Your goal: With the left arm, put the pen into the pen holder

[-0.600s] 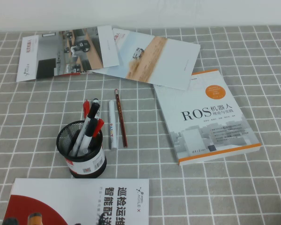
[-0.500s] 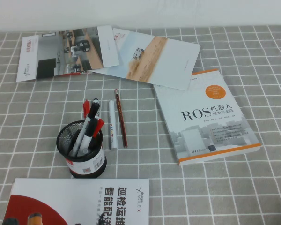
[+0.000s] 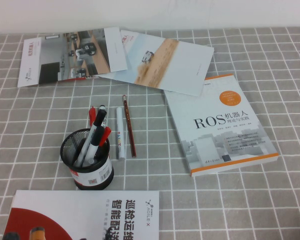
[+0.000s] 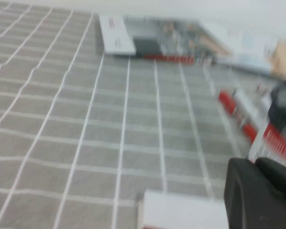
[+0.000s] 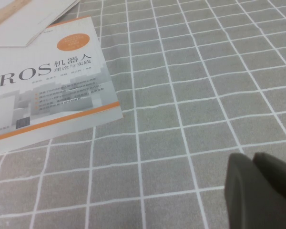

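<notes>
The black wire-mesh pen holder (image 3: 86,160) stands on the grey checked cloth at front left, with a black-capped and a red-capped marker in it. The slim red pen (image 3: 92,116) shows just behind the holder; its lower part is hidden by the rim. In the blurred left wrist view the pen (image 4: 226,101) seems to lie on the cloth beside the holder (image 4: 282,112). My left gripper (image 4: 255,162) is shut and empty, low over the cloth, short of the holder. My right gripper (image 5: 251,156) is shut and empty over bare cloth. Only the tip of my right gripper shows in the high view, at the front right corner.
A white marker (image 3: 120,132) and a dark pencil (image 3: 129,127) lie right of the holder. A ROS book (image 3: 220,125) lies to the right, brochures (image 3: 70,55) at the back, and a red-and-white booklet (image 3: 85,215) at the front edge.
</notes>
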